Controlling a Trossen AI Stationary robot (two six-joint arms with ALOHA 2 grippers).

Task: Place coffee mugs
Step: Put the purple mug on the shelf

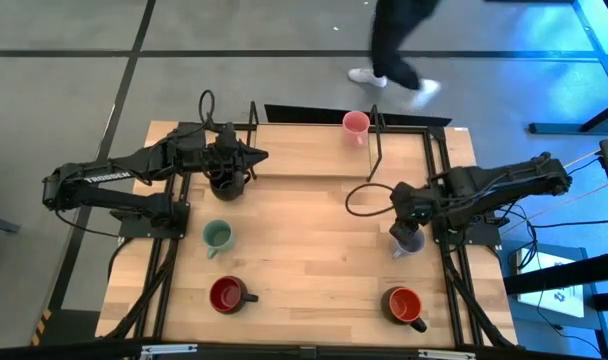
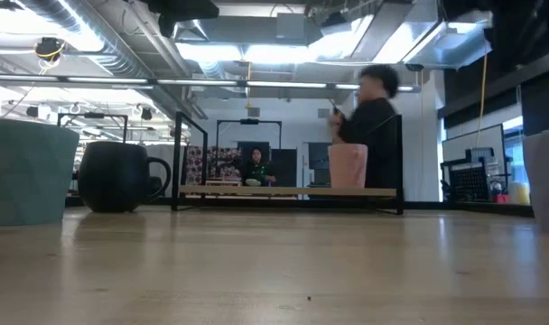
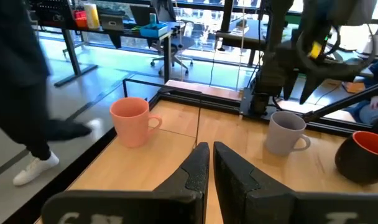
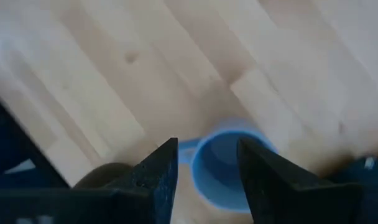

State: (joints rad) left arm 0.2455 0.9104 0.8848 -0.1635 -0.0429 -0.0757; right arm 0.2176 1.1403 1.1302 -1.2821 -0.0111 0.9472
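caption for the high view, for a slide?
Six mugs spread on the table; right tool over the lavender mug.

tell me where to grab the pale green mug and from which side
The pale green mug stands upright, mouth open to the ceiling, so coming from above and pinching its rim wall seems best. Its handle appears to point toward the table's front edge, so grip the rim away from it.

**Around the work area: people, furniture and frame**

The wooden tabletop (image 1: 304,240) has a black metal frame (image 1: 424,128) along its far edge. Behind it, a person in dark clothes (image 1: 399,45) with white shoes (image 1: 366,77) walks on the grey floor (image 1: 64,60). In the low view this person (image 2: 369,126) stands behind the frame, and another person (image 2: 255,169) sits further back. An office chair (image 3: 176,46) and desks (image 3: 114,28) stand in the room beyond
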